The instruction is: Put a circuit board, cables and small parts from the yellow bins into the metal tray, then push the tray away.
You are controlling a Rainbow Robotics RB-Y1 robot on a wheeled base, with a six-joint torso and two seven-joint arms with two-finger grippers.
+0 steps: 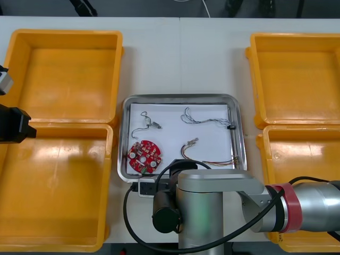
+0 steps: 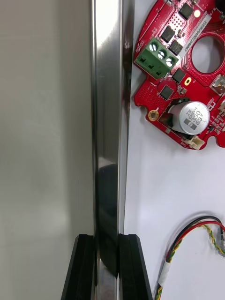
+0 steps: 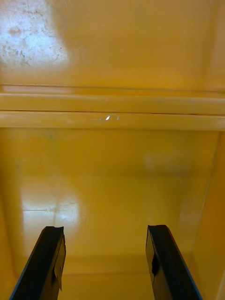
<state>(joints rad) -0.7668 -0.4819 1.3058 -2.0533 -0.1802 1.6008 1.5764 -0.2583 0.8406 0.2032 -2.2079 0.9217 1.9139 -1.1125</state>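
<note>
Right claw [image 2: 107, 240] is pinching the metal tray [image 2: 107, 93] by its rim at 6 o'clock, fingers [image 2: 84, 267] almost closed with one inside and one outside the lip, probably so the tray is not slipping when pushed toward 12 o'clock. Its circuit board [image 1: 143, 155] is lying at 7 o'clock, cables [image 1: 204, 118] spreading toward 1 and 5 o'clock. Front view's arm is covering that grip; the right wrist view is revealing it. Left claw [image 3: 105, 232] is hanging wide open, empty, over a yellow bin [image 3: 112, 178] at the tabletop's [image 1: 180, 58] 9 o'clock.
</note>
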